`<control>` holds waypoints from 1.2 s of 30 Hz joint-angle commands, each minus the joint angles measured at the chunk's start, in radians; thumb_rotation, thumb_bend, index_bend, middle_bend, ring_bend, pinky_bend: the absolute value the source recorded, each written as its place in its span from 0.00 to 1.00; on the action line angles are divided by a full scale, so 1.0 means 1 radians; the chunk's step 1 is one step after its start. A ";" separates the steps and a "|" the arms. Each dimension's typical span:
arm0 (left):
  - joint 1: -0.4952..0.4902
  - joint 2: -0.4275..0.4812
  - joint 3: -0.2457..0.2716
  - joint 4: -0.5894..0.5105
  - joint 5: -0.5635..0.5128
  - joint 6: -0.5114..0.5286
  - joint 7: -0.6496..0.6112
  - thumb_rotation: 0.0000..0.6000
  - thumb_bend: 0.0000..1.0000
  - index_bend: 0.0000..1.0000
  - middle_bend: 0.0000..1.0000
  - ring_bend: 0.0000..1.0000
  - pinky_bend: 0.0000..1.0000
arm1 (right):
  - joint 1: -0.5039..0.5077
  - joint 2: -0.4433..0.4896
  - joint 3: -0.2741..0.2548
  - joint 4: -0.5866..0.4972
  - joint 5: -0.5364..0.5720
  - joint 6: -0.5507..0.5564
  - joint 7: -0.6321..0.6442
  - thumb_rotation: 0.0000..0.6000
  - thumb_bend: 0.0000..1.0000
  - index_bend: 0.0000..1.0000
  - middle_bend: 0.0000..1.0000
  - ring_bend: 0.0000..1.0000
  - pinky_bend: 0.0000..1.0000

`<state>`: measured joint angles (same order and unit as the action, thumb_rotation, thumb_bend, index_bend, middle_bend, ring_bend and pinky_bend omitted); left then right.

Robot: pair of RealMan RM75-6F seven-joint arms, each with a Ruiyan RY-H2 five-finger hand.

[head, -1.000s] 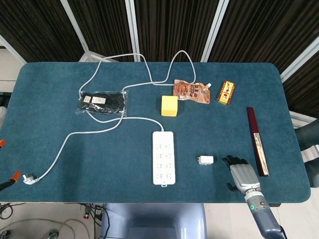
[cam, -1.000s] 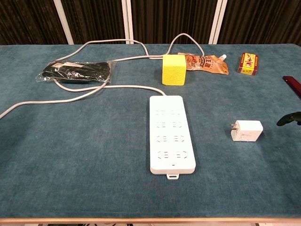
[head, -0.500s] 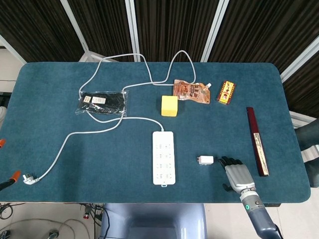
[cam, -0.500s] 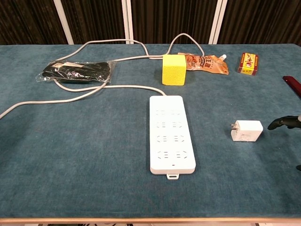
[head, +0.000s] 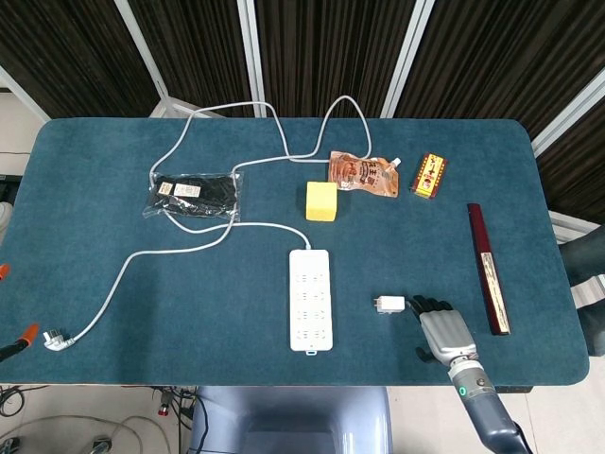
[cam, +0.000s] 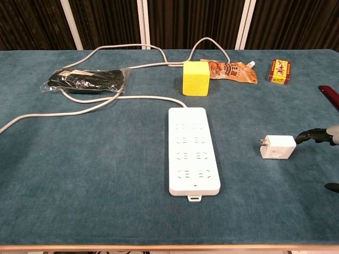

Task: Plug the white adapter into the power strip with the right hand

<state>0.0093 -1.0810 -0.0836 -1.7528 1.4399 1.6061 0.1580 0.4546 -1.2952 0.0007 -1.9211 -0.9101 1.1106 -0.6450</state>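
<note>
The white adapter [head: 388, 304] [cam: 278, 146] lies flat on the blue table, its prongs pointing left toward the white power strip [head: 310, 299] [cam: 193, 151]. The strip lies lengthwise in the middle near the front edge, sockets up. My right hand [head: 438, 327] [cam: 319, 135] is just right of the adapter, fingers spread and empty, dark fingertips close to the adapter's right end; I cannot tell whether they touch it. The chest view shows only the fingertips at the right edge. My left hand's orange fingertips show at the left edge of the head view.
The strip's grey cable [head: 194, 246] loops across the left and back to a loose plug [head: 57, 338]. A yellow block [head: 321, 200], an orange pouch [head: 364, 174], a small red box [head: 430, 175], a black bagged item [head: 194, 193] and a dark red bar [head: 488, 267] lie around.
My right hand has slid left along the table's front, closing the gap to the adapter. The adapter and power strip have not moved.
</note>
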 commanded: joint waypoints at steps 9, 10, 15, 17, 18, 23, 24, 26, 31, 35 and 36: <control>-0.001 -0.002 0.002 -0.002 0.002 -0.001 0.007 1.00 0.17 0.12 0.04 0.00 0.00 | 0.011 -0.012 -0.005 -0.008 -0.005 0.010 0.000 1.00 0.37 0.14 0.13 0.14 0.17; -0.001 -0.002 0.002 -0.002 0.002 -0.001 0.007 1.00 0.17 0.12 0.04 0.00 0.00 | 0.011 -0.013 -0.004 -0.010 -0.005 0.012 0.000 1.00 0.37 0.14 0.13 0.14 0.16; -0.002 -0.003 0.002 -0.002 0.002 -0.003 0.008 1.00 0.17 0.12 0.04 0.00 0.00 | 0.017 -0.019 -0.004 -0.019 -0.003 0.024 -0.007 1.00 0.37 0.14 0.13 0.14 0.16; -0.002 -0.004 0.002 -0.002 0.002 -0.003 0.009 1.00 0.17 0.12 0.04 0.00 0.00 | 0.021 -0.020 -0.003 -0.024 -0.001 0.028 -0.012 1.00 0.37 0.14 0.13 0.14 0.16; -0.002 -0.004 0.002 -0.002 0.001 -0.003 0.009 1.00 0.17 0.12 0.04 0.00 0.00 | 0.022 -0.021 -0.002 -0.026 0.000 0.030 -0.014 1.00 0.37 0.14 0.13 0.14 0.16; -0.002 -0.003 0.000 -0.001 -0.001 -0.002 0.005 1.00 0.17 0.12 0.04 0.00 0.00 | 0.028 -0.026 -0.003 -0.038 0.000 0.043 -0.024 1.00 0.37 0.14 0.13 0.14 0.16; -0.002 -0.002 0.000 -0.001 -0.001 -0.001 0.004 1.00 0.17 0.12 0.04 0.00 0.00 | 0.029 -0.027 -0.003 -0.040 -0.001 0.045 -0.026 1.00 0.37 0.15 0.13 0.14 0.16; -0.002 -0.002 0.000 -0.001 0.000 -0.001 0.002 1.00 0.17 0.12 0.04 0.00 0.00 | 0.031 -0.029 -0.004 -0.044 -0.002 0.048 -0.030 1.00 0.37 0.15 0.13 0.14 0.16; -0.002 -0.005 0.002 0.008 0.019 0.008 -0.004 1.00 0.17 0.12 0.04 0.00 0.00 | 0.033 -0.035 -0.009 -0.054 -0.006 0.058 -0.039 1.00 0.37 0.15 0.13 0.14 0.16; -0.002 -0.006 0.001 0.011 0.017 0.009 -0.006 1.00 0.17 0.12 0.04 0.00 0.00 | 0.035 -0.040 -0.015 -0.060 -0.008 0.064 -0.047 1.00 0.37 0.16 0.13 0.15 0.16; -0.002 -0.006 0.000 0.012 0.016 0.010 -0.006 1.00 0.17 0.12 0.04 0.00 0.00 | 0.035 -0.041 -0.016 -0.062 -0.010 0.066 -0.047 1.00 0.37 0.16 0.13 0.15 0.16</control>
<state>0.0072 -1.0875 -0.0836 -1.7413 1.4564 1.6157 0.1517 0.4898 -1.3358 -0.0147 -1.9820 -0.9191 1.1757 -0.6918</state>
